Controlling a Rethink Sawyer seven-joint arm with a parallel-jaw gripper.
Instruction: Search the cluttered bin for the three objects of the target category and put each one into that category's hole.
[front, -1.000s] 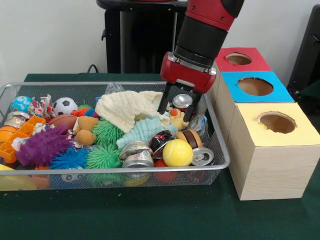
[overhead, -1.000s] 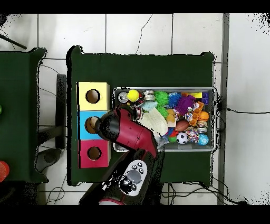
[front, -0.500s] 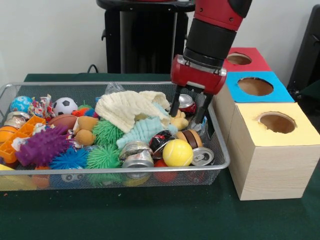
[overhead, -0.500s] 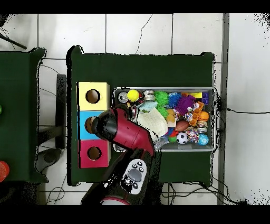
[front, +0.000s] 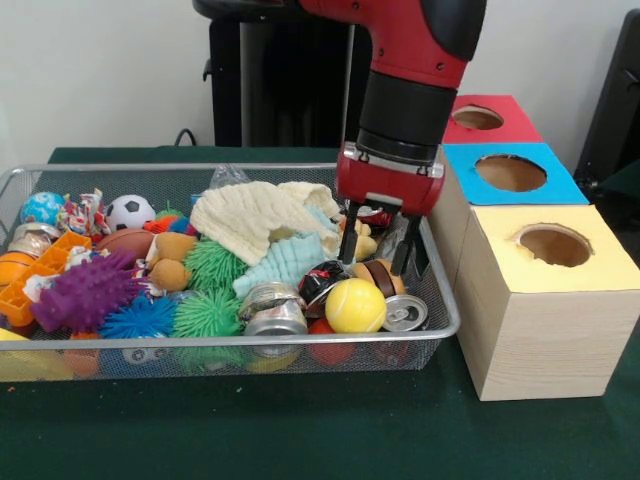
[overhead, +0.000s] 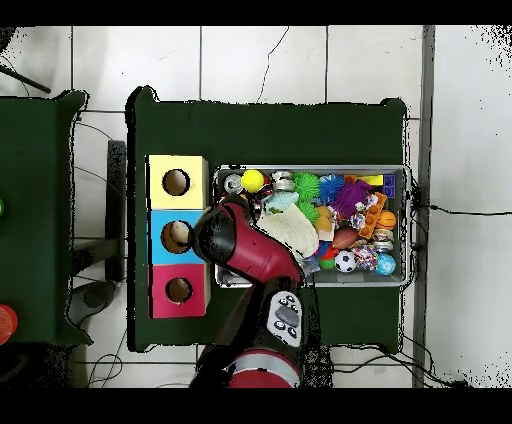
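My gripper (front: 376, 248) is open and reaches down into the right end of the wire-mesh bin (front: 300, 341). Its fingers (front: 347, 240) straddle a toy hamburger beside a yellow ball; whether they touch the hamburger I cannot tell. A piece of clear film (front: 228, 176) pokes up at the bin's back wall behind the cream knitted cloth (front: 262, 215). The blue-topped box's hole (front: 511, 172) is just right of the gripper. In the overhead view the arm (overhead: 240, 240) hides the gripper between the bin (overhead: 320, 168) and the blue hole (overhead: 177, 236).
The bin holds spiky balls, a yellow ball (front: 354, 305), silver cans (front: 405, 313), a soccer ball (front: 130, 211) and plush toys. The red-topped box (front: 478, 118) stands behind the blue one and the yellow-topped box (front: 553, 245) in front. A black stand is behind the table.
The gripper has moved right along the bin and then dropped lower, its fingers now down among the objects at the right end. It stays open.
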